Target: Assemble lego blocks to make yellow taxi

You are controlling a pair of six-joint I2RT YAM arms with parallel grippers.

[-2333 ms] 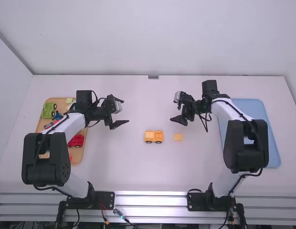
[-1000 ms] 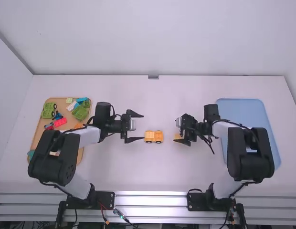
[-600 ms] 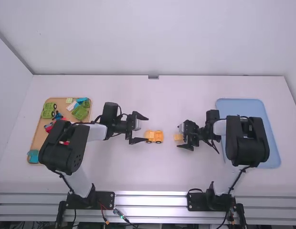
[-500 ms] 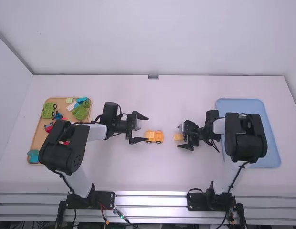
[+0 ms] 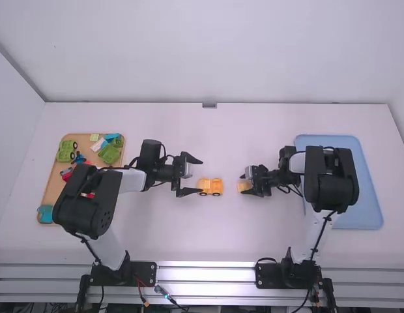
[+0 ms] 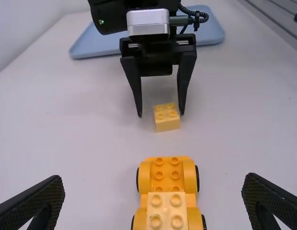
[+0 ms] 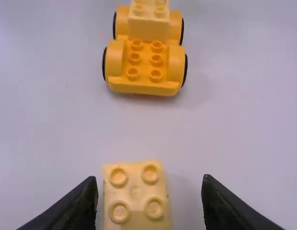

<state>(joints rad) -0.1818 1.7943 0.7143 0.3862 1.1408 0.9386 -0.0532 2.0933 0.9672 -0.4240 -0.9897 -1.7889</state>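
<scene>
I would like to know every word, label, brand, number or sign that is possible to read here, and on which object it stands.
None: no text can be read in any view.
Car: no readable text.
Loose block: no readable text; any fine mark would be too small to read.
Blue tray: no readable text.

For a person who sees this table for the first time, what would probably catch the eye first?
Probably the orange-yellow car base on its wheels, mid-table between the two arms, with a paler block on top. Next, the loose pale yellow block, between the open fingers of the right pincer. Then the tan tray at the table's left, with its green, red and blue pieces.
</scene>
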